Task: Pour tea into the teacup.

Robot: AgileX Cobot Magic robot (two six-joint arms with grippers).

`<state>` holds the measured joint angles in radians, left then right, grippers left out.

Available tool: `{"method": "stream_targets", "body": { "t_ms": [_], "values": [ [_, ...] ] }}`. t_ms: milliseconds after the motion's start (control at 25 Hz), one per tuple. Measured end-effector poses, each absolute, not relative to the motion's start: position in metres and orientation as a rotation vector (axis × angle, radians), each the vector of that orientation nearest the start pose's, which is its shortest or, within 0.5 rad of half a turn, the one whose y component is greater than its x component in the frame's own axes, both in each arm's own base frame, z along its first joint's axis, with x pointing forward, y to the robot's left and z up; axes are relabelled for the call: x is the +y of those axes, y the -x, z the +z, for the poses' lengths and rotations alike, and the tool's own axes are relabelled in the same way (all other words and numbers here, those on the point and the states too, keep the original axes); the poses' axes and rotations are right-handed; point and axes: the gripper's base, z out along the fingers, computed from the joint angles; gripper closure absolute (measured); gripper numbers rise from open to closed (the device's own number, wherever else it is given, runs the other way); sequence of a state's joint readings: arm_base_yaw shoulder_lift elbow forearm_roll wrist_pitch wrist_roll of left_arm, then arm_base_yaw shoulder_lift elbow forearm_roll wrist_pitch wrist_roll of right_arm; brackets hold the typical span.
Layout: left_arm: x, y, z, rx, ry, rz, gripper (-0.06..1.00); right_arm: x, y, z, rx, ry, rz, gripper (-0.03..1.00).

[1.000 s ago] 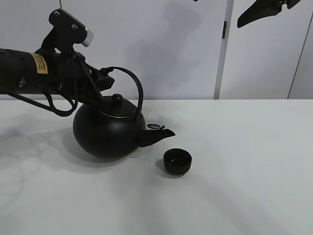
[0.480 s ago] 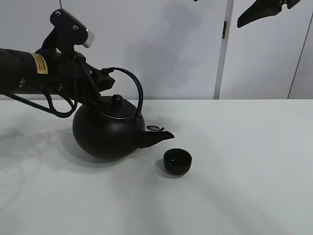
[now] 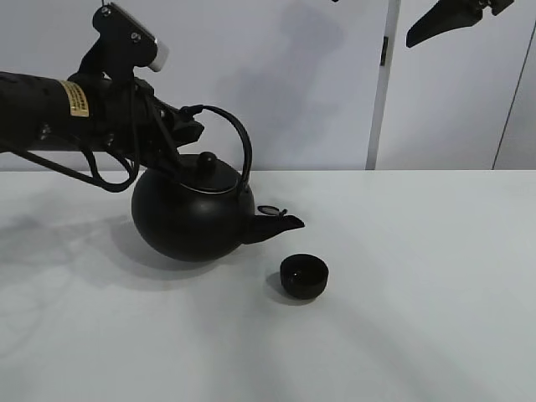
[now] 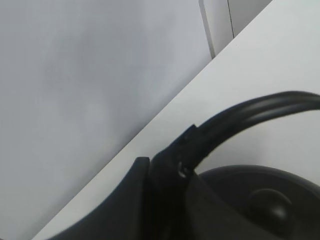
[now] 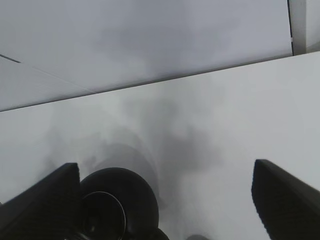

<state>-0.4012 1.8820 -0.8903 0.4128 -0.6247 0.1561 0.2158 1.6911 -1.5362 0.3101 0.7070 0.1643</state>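
The big round black kettle (image 3: pixel 191 219) hangs a little above the white table (image 3: pixel 419 293), its spout (image 3: pixel 280 224) pointing right. My left gripper (image 3: pixel 186 127) is shut on the kettle's arched handle (image 3: pixel 241 146). The left wrist view shows the gripper (image 4: pixel 172 165) clamped on the handle (image 4: pixel 250 112) above the lid (image 4: pixel 262 202). The small black teacup (image 3: pixel 303 275) stands on the table straight below the spout tip. No stream of tea shows. My right gripper (image 3: pixel 452 21) is high at the upper right, open and empty (image 5: pixel 165 200).
A white wall with a vertical panel seam (image 3: pixel 381 84) stands behind the table. The right wrist view looks down on the kettle (image 5: pixel 120 200) from high above.
The left arm has lifted the kettle slightly and carried it a little right, with the spout raised a bit. The teacup and right gripper have not moved.
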Motion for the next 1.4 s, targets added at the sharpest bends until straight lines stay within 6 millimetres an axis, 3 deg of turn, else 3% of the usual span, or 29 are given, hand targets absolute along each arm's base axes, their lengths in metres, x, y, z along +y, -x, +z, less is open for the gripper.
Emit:
{"method": "stream_targets", "body": {
  "t_ms": [1400],
  "values": [
    [-0.179,-0.340,0.171,1.607,-1.041,-0.151,0.84,0.101,-0.376,0.343,2.363,-0.119,0.538,0.33]
  ]
}}
